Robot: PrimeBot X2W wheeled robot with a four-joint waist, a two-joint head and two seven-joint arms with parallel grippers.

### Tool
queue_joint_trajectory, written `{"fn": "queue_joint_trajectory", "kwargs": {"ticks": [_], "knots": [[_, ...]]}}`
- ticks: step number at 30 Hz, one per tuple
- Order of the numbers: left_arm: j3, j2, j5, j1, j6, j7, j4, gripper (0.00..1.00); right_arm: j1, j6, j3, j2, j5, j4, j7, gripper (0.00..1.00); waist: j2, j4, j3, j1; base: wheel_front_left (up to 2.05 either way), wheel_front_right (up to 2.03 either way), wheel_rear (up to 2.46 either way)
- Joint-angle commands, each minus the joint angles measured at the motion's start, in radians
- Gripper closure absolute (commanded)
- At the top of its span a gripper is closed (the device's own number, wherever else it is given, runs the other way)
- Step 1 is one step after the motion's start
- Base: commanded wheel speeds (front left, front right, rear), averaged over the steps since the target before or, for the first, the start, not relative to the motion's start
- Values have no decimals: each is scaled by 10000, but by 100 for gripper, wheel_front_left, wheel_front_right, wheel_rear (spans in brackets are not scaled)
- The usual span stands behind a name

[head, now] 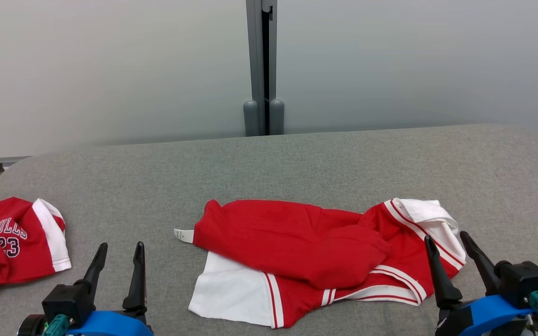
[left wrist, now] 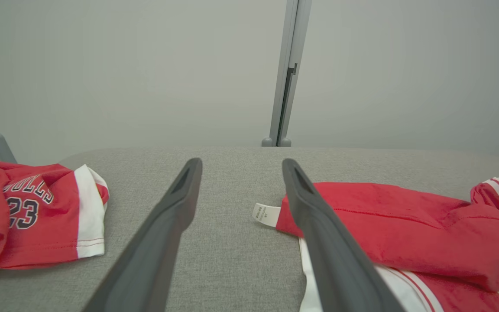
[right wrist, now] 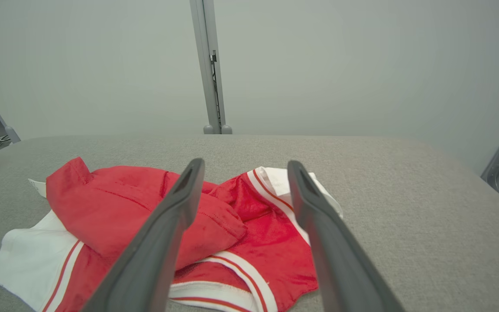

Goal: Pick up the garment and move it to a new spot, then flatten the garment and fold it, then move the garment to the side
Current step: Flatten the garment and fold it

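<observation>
Garment point(head: 306, 252): crumpled, red-white, on tabletop point(head: 297, 163). Left gripper point(head: 122, 244) near its left edge, right gripper point(head: 445, 237) at its right; jaws spread, empty. Advice: pinch opposite edges, lift evenly.

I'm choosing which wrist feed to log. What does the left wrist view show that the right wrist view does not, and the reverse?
Left wrist, not right wrist: the open left tool and the 23 print on the jersey. Right wrist, not left wrist: the open right tool and the right corner of the table. Both: the garment, its tag and the grey post.
</observation>
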Motion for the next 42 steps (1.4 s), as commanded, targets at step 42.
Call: {"fn": "queue_joint_trajectory", "kwargs": {"ticks": [42], "knots": [[-4357,-1822,924,-4533,-2221,4335,2697,0,-1353,1,-14,-5,47,-70,-255,0,1,-451,2938,0,0,0,0]]}}
